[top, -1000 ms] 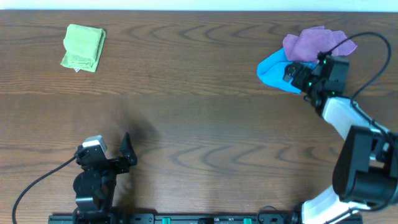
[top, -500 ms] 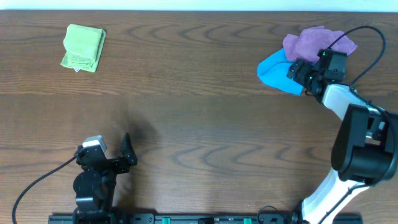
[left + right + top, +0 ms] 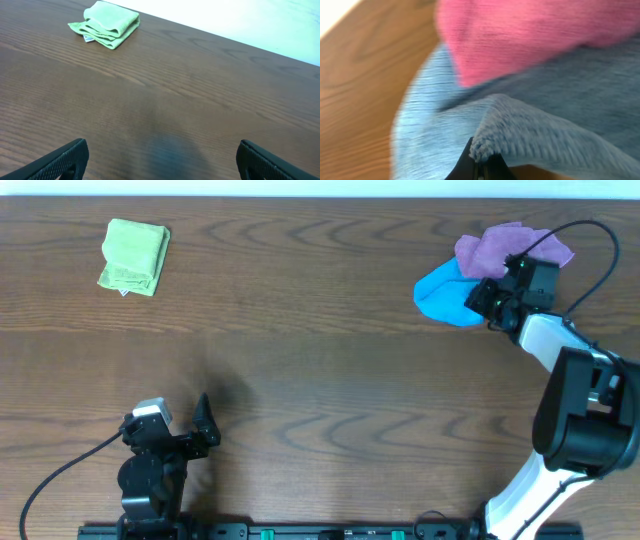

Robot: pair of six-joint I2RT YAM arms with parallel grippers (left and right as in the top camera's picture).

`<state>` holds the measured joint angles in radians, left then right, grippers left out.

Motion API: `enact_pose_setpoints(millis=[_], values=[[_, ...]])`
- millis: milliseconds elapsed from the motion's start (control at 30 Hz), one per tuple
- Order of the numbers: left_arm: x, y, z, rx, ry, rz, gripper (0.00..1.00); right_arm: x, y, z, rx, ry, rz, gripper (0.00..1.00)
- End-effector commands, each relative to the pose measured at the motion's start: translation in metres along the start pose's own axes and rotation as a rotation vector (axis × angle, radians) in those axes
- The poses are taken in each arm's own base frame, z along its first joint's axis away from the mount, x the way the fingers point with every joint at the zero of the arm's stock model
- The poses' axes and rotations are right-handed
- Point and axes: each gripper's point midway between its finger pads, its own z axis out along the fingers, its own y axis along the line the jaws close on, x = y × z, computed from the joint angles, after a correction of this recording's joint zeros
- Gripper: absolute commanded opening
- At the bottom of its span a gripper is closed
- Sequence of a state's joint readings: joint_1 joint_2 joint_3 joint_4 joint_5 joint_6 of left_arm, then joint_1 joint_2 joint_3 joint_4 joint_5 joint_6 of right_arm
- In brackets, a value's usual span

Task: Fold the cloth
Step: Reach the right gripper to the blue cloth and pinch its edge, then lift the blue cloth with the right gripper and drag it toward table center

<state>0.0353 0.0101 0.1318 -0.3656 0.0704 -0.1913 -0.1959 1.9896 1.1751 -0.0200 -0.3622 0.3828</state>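
A blue cloth (image 3: pixel 438 295) lies crumpled at the back right of the table, partly under a purple cloth (image 3: pixel 503 248). My right gripper (image 3: pixel 482 297) is at the blue cloth's right edge. In the right wrist view the right gripper (image 3: pixel 481 159) is shut on a raised fold of the blue cloth (image 3: pixel 545 135), with the purple cloth (image 3: pixel 530 35) just beyond it, looking pink here. My left gripper (image 3: pixel 205 423) rests near the front left, away from every cloth. In the left wrist view the left gripper (image 3: pixel 162 156) is open with bare wood between its fingers.
A folded green cloth (image 3: pixel 135 256) lies at the back left and also shows in the left wrist view (image 3: pixel 106 24). The right arm's black cable (image 3: pixel 590 230) loops over the back right corner. The table's far edge runs along the top.
My right gripper went from open to shut, pinching an edge of the blue cloth, after shifting slightly toward the back of the table. The left arm has not moved.
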Motion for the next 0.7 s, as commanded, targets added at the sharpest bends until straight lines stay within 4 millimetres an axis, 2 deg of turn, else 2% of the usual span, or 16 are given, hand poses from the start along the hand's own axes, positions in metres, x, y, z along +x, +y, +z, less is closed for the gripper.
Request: enact_pose_setpoints(millis=[0,133,200,267,367,400,567,667], values=[[0.009,0.004,0.003,-0.013,0.02,-0.01,0.95,-0.014,0.064,-0.009,-0.245,0.026,-0.057,0.01],[0.009,0.004,0.003,-0.013,0.02,-0.01,0.95,-0.027,0.126,-0.028,-0.339,0.008,-0.152,0.01],[0.009,0.004,0.003,-0.013,0.02,-0.01,0.95,-0.039,0.16,-0.044,-0.375,-0.036,-0.212,0.01],[0.009,0.004,0.003,-0.013,0.02,-0.01,0.95,-0.051,0.185,-0.059,-0.394,-0.08,-0.25,0.01],[0.009,0.004,0.003,-0.013,0.02,-0.01,0.95,-0.069,0.222,-0.089,-0.442,-0.147,-0.302,0.01],[0.009,0.004,0.003,-0.013,0.02,-0.01,0.95,-0.076,0.238,-0.105,-0.464,-0.175,-0.335,0.01],[0.009,0.004,0.003,-0.013,0.02,-0.01,0.95,-0.089,0.275,-0.153,-0.512,-0.245,-0.419,0.01],[0.009,0.004,0.003,-0.013,0.02,-0.01,0.95,-0.086,0.293,-0.175,-0.558,-0.262,-0.447,0.01]])
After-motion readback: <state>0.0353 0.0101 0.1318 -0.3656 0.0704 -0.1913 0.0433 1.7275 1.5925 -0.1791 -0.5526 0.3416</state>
